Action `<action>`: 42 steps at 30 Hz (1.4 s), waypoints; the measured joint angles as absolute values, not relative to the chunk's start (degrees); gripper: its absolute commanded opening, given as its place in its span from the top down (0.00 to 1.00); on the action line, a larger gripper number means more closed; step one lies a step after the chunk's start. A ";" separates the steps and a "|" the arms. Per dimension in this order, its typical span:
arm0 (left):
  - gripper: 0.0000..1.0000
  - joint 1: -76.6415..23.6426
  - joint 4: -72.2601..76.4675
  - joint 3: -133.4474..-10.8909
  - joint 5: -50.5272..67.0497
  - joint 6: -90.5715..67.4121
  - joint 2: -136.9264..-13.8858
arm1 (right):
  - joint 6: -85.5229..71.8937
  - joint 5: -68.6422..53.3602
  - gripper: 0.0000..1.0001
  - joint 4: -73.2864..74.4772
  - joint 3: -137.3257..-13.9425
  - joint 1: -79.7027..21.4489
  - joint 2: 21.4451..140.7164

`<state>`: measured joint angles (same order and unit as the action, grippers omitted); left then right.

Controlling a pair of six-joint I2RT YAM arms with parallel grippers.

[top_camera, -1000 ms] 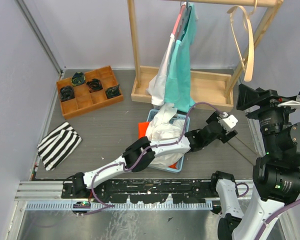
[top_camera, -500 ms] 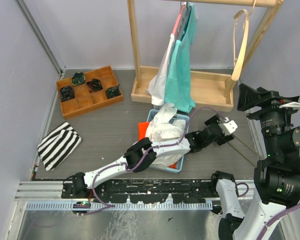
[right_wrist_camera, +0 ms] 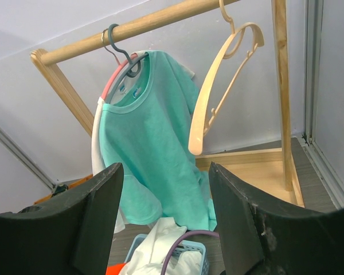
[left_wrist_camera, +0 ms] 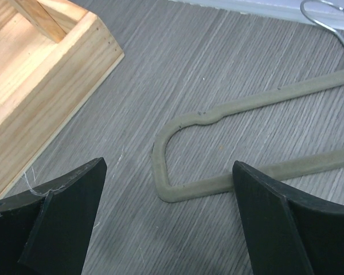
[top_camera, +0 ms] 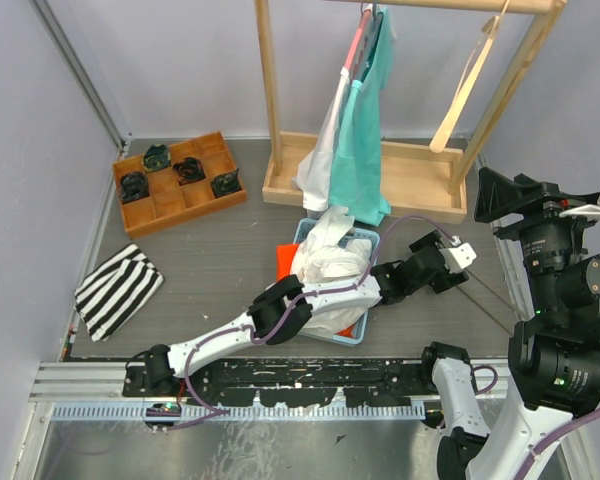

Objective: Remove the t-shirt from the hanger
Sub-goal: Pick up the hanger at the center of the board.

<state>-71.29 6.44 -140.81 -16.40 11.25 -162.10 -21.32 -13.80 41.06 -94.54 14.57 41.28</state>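
Observation:
A teal t-shirt (top_camera: 360, 140) (right_wrist_camera: 155, 154) hangs on a grey-blue hanger (right_wrist_camera: 121, 67) on the wooden rack's bar, with a white shirt (top_camera: 320, 150) on a pink hanger right behind it. My right gripper (right_wrist_camera: 166, 189) is open and empty, held well back from the rack at the right (top_camera: 505, 195) and facing the shirt. My left gripper (top_camera: 452, 258) (left_wrist_camera: 169, 189) is open wide, low over the table. A grey-green hanger (left_wrist_camera: 246, 143) lies flat just beyond its fingertips, untouched.
An empty wooden hanger (top_camera: 465, 85) (right_wrist_camera: 218, 97) dangles from the bar's right end. The rack's base tray (top_camera: 420, 175) is behind a blue basket (top_camera: 358, 335) of white clothes, with an orange cloth (top_camera: 285, 260) beside it. A wooden compartment tray (top_camera: 180, 215) and a striped cloth (top_camera: 118, 288) lie at the left.
The empty wooden hanger has swung and turned on the bar, its lower end now further left. My left gripper has shifted slightly by the flat hanger. The right arm is still.

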 measured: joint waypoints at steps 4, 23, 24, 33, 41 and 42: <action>0.02 -71.29 5.54 -140.81 -16.36 10.66 -162.39 | -21.26 -13.76 0.33 41.08 -94.56 14.24 41.28; 0.02 -71.24 6.92 -137.38 -17.47 8.93 -161.07 | -20.08 -10.98 0.33 41.01 -92.86 13.93 40.71; 0.02 -71.24 6.70 -137.34 -17.67 8.91 -161.01 | -19.99 -10.83 0.33 41.04 -92.64 13.93 40.60; 0.02 -70.17 2.15 -136.14 -19.05 6.24 -158.93 | -19.11 -9.47 0.33 41.01 -91.70 13.54 39.48; 0.02 -66.83 -0.47 -130.89 -20.53 3.53 -154.89 | -18.76 -9.23 0.33 41.01 -91.64 13.34 39.46; 0.02 -66.43 -0.71 -130.10 -20.82 3.22 -154.30 | -18.76 -9.23 0.32 41.01 -91.59 13.34 39.46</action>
<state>-66.43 -0.71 -130.10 -20.82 3.22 -154.30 -18.76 -9.23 41.01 -91.59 13.34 39.46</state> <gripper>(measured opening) 0.982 0.672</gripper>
